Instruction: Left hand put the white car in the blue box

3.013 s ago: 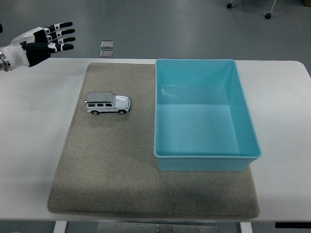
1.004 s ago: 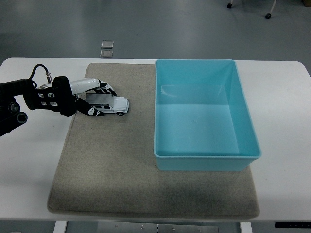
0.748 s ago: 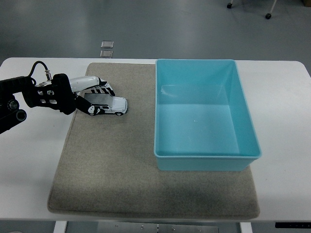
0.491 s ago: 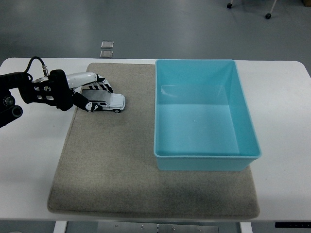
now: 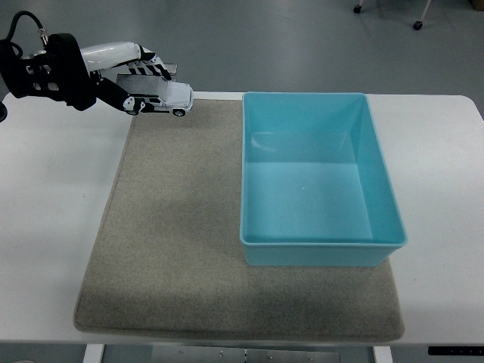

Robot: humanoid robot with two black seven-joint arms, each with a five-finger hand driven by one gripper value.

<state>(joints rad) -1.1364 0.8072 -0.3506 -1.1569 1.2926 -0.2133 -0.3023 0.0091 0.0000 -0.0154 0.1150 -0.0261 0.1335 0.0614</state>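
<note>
Left hand [image 5: 113, 72] grips white car [image 5: 161, 97], left of blue box [image 5: 318, 242].

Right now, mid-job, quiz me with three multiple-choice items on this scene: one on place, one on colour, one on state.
1. Where is the small white toy car?
A. Inside the box
B. In the left robot hand, left of the box
C. Lying at the mat's near edge

2. What colour is the rectangular plastic box?
A. Light blue
B. Red
C. Yellow

3. What is in the box?
A. The car
B. Two cars
C. Nothing

Answers:
1. B, the fingers close around the car near the far left corner of the grey felt mat.
2. A, walls and floor are light blue.
3. C, only its bare floor shows.
</note>
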